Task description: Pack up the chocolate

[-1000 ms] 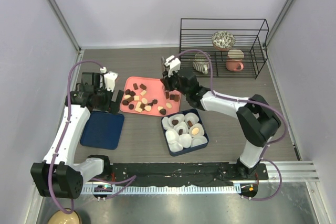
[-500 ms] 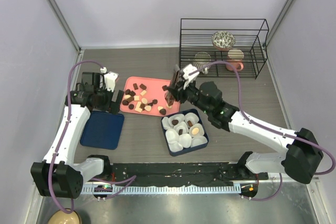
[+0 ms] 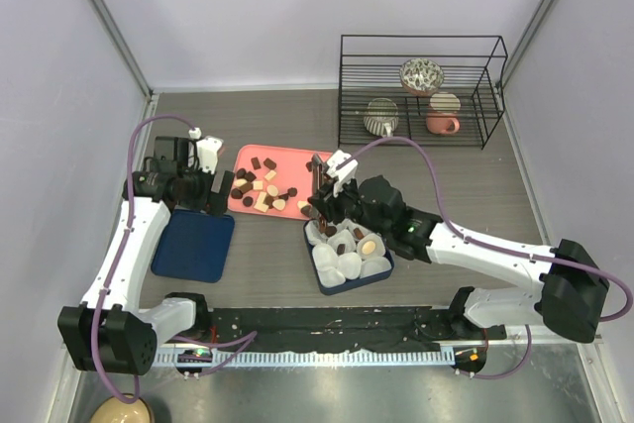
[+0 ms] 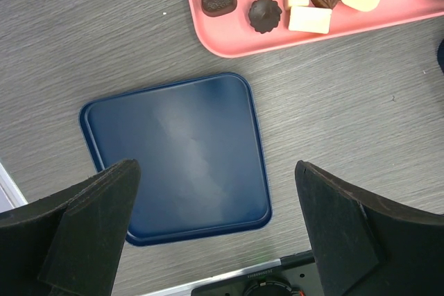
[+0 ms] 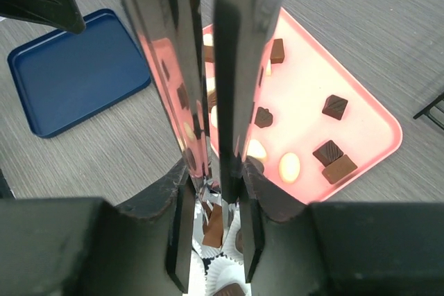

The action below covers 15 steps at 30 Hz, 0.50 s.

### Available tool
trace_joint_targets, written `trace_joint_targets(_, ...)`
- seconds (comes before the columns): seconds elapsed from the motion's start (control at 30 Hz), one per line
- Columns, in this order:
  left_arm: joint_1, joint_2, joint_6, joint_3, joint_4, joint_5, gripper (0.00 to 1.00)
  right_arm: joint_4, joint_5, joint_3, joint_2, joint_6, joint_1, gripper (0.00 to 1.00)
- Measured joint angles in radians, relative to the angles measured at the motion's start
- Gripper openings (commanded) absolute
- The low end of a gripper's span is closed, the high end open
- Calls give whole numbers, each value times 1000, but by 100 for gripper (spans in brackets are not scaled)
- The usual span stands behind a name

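Loose chocolate (image 3: 260, 190) in dark, mid-brown and cream pieces lies on a pink tray (image 3: 287, 158). A dark blue box (image 3: 390, 263) holds white paper cups (image 3: 349, 264), a few with pieces in them. My right gripper (image 3: 332, 201) is shut on shiny metal tongs (image 5: 232, 67) pointing down over the box's far-left cups. A mid-brown piece (image 5: 216, 227) sits between the tong tips just over a cup (image 5: 215, 268); whether it rests in the cup I cannot tell. My left gripper (image 4: 215, 240) hangs open above the far edge of a blue lid (image 4: 177, 150).
A black wire rack (image 3: 421, 91) at the back right holds a bowl, a striped mug and a pink mug. The blue lid (image 3: 193, 245) lies left of the box, beside the pink tray (image 4: 236, 39). A black rail runs along the table's near edge.
My right arm has swung from over the pink tray's right end toward me, bringing the tongs and the brown piece over the box. The left arm has not moved.
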Motion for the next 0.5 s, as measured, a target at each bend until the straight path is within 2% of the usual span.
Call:
trace_joint_targets(0.1, 0, 0, -2, 0, 0, 0, 100, -4, 7, 0, 0, 7, 12, 43)
trace_joint_targets(0.5, 0, -3, -2, 0, 1, 0, 100, -9, 17, 6, 8, 10, 32, 44)
